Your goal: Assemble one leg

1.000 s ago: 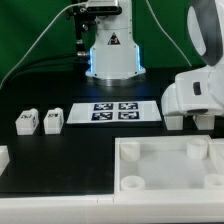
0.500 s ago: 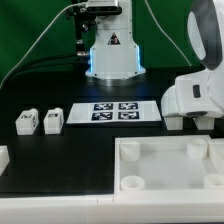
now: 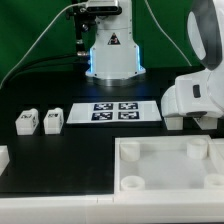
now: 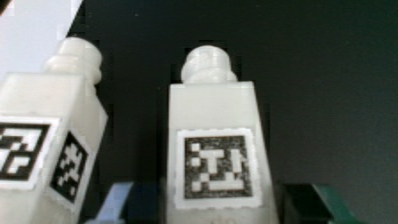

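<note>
Identify the arm by its white base column (image 3: 112, 50). The front face carries a black triangular marking, and a blue glow shows along the column's side. A black fitting (image 3: 100, 8) sits at the top of the column. Note the thin pale cables (image 3: 32, 45) that loop away from the column on both sides. The upper link (image 3: 207, 30) is a smooth, rounded, grey-white shell. The wrist housing (image 3: 195, 97) is white and blocky with rounded corners and a dark seam. The fingers (image 4: 128, 203) are dark blue-grey.
</note>
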Tool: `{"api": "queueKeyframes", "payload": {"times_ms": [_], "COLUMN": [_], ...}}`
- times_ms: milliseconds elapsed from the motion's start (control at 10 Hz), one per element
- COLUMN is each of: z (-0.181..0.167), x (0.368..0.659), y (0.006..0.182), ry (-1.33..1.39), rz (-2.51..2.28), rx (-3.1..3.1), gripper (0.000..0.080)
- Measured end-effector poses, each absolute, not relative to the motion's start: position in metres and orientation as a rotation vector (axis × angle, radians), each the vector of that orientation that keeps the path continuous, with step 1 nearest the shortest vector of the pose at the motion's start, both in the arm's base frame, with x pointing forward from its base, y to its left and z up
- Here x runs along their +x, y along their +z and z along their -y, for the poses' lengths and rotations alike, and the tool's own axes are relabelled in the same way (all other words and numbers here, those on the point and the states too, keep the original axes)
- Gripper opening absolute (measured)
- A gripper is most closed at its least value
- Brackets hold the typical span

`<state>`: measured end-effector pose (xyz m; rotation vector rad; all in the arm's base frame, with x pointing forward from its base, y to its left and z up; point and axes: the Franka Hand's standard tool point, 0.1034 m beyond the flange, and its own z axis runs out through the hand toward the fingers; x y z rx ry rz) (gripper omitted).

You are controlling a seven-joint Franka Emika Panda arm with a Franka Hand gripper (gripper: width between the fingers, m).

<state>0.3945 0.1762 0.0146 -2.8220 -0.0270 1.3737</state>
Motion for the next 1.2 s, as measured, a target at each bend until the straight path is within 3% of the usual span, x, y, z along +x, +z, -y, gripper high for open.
{"api": "queueKeyframes", "payload": {"times_ms": [500,800,900,1000,1100,1200], "z": [-0.175,-0.149,-0.143,-0.137,-0.134,-0.136], "x": [0.398,0.443,0.467,0.475,0.477,0.481], "y": [0.016,0.066,0.081,0.108,0.118,0.113], "ry": [1.363,1.217,1.008,0.821,0.688,0.504], "rz": [0.037,0.143,0.154,0.159,0.165,0.160], "rx": [-2.826,-2.838,-2.910,-2.968,-2.998,-3.028], "gripper": [0.0290,0.0291,0.0291,0.0291,0.0291,0.0291]}}
